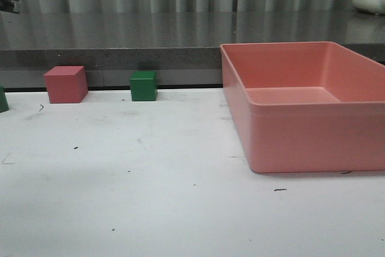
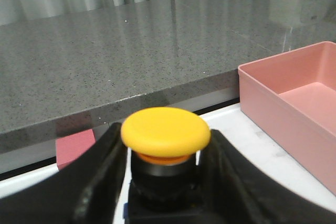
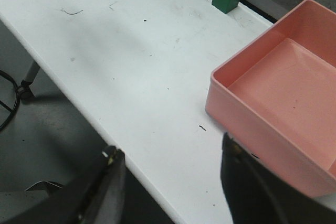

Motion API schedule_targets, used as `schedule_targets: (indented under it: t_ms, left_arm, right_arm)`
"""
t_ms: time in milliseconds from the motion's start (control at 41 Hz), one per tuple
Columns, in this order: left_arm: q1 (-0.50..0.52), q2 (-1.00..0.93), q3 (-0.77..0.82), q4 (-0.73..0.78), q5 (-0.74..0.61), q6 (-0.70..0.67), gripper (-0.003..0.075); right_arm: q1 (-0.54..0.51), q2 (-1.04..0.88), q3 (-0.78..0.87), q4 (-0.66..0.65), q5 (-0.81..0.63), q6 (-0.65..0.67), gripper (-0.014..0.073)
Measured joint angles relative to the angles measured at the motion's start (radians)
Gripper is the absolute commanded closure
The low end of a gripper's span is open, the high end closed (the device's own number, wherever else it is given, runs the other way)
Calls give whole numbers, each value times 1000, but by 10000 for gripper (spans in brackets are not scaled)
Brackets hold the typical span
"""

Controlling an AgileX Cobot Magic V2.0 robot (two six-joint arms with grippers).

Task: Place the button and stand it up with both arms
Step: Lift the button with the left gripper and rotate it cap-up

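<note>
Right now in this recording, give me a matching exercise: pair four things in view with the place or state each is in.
Things:
1. yellow-capped black push-button
2. large pink plastic bin
3. small green cube
4. right gripper

States:
A. open, holding nothing
B. clamped between the left gripper's fingers
C. empty, on the right side of the white table
D. at the table's far edge, right of the pink cube

Pairs: 1-B, 2-C, 3-D, 4-A
</note>
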Motion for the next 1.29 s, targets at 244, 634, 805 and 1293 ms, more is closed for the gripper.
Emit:
schedule_targets:
  t_ms: [244, 634, 805, 1293]
  left_arm:
    - [27, 70, 121, -23, -224, 4, 566]
    - [67, 311, 128, -55, -488, 4, 566]
    - [87, 420, 128, -57, -608, 4, 566]
    - [97, 657, 134, -71, -849, -49, 566]
  right_arm:
    - [0, 0, 0, 0, 0, 0, 167]
    - [0, 0, 0, 0, 0, 0, 167]
    - [0, 0, 0, 0, 0, 0, 167]
    - [0, 0, 0, 0, 0, 0, 167]
